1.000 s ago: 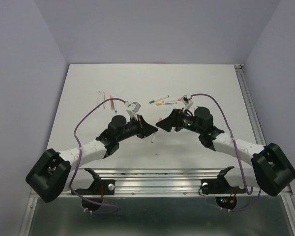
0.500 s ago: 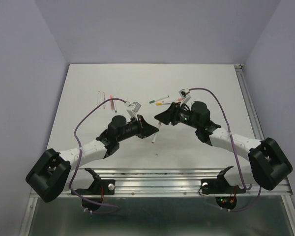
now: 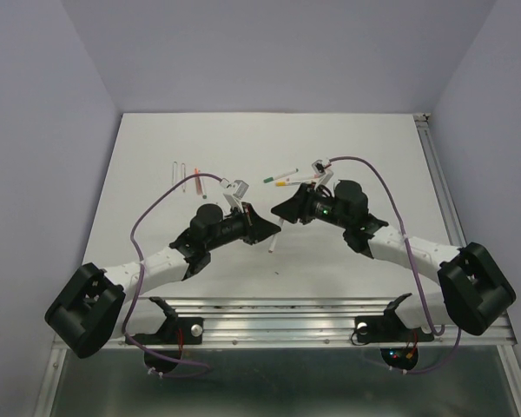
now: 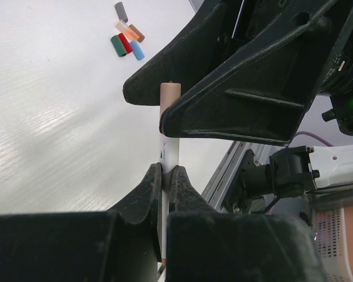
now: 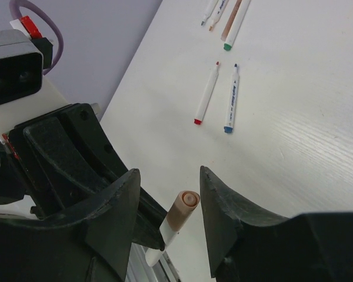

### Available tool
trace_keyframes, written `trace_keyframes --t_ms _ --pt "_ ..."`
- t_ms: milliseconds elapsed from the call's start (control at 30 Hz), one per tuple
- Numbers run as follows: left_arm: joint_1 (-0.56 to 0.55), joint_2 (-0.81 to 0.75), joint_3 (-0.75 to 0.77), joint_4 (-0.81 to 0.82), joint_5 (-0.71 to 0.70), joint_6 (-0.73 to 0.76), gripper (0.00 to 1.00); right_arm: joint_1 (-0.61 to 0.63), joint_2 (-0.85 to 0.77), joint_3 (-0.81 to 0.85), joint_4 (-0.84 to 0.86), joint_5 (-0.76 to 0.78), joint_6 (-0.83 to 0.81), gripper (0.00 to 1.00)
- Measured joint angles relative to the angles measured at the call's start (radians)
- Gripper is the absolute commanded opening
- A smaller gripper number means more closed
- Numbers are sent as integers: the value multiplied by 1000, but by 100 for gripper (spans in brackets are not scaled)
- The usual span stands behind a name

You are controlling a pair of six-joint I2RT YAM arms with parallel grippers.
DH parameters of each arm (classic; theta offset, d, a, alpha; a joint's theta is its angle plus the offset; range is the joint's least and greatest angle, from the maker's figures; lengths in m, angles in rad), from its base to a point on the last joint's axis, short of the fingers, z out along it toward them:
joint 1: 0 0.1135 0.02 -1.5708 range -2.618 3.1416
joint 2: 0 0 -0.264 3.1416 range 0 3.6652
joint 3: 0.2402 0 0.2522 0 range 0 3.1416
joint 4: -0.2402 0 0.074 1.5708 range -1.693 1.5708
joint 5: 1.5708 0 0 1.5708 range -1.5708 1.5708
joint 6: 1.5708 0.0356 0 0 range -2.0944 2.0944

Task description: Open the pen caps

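My left gripper is shut on a white pen, held up off the table with its tan pen cap at the top end. The right gripper straddles that cap; its jaws stand on either side with a narrow gap on each, touching nothing, so it is open. From above, the left gripper and right gripper meet tip to tip at the table's middle, and the pen's barrel sticks out below them. Several loose caps lie on the table beyond.
Capped pens lie behind the grippers and uncapped ones at the back left. A red-tipped pen and a blue-tipped pen lie side by side, with more pens further off. A metal rail edges the near side.
The right gripper has moved left onto the pen's capped end and its jaws have narrowed round the cap. The left gripper has held still with the pen.
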Motion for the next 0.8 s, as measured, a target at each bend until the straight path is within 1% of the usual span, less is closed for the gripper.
trace_keyframes --t_ms 133,367,700,800 --pt "0 0 0 6 1 0 0 5 0 13 -14 1 3 47" --pt "-5 0 0 16 3 -11 0 15 9 22 -29 3 10 46" --pt "-5 0 0 29 3 -23 0 20 17 23 -43 17 23 28" --pt "-5 0 0 31 3 -23 0 23 17 23 -42 32 32 21"
